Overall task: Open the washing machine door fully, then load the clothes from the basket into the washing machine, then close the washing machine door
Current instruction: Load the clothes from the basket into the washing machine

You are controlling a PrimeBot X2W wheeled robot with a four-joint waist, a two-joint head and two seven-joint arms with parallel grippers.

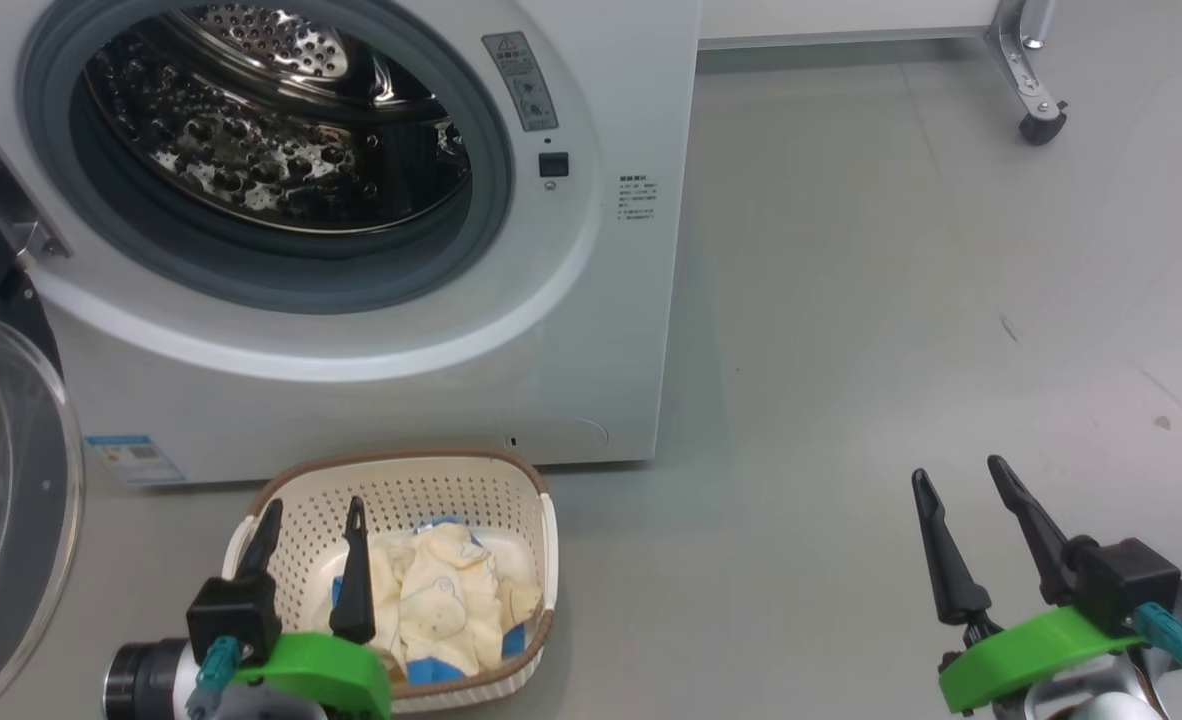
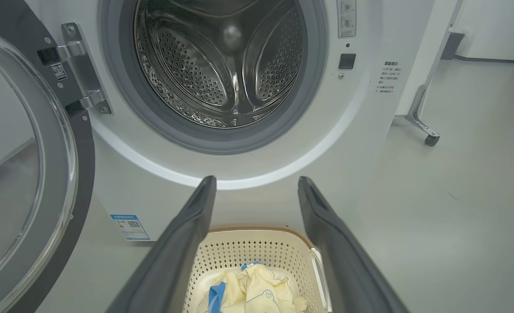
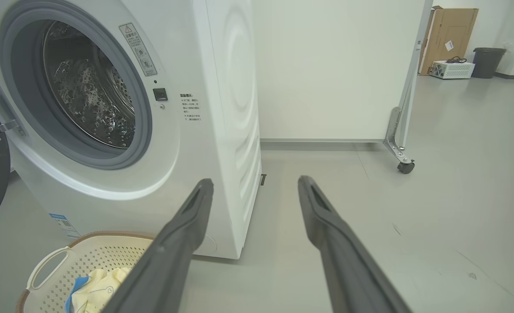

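Head view looks down at a big white front-loading washing machine (image 1: 601, 300) whose round black-rimmed glass door (image 1: 1, 480) stands wide open at the left, leaving the steel drum (image 1: 271, 130) clear for loading. A small cream perforated plastic basket (image 1: 391, 490) sits on the grey floor (image 1: 851, 350) just before it, holding the pale yellow, blue-trimmed clothes (image 1: 441, 600). Left pincer (image 1: 314, 504) hovers spread wide above them, apparently ready to grasp; right pincer (image 1: 957, 470) hangs wide and empty, well aside.

light: bright, even, diffuse | shadows: soft, faint | glare: glints inside washing machine (image 1: 331, 200), sheen on floor (image 1: 901, 250) | focus: sharp | wrist views: edges bowed
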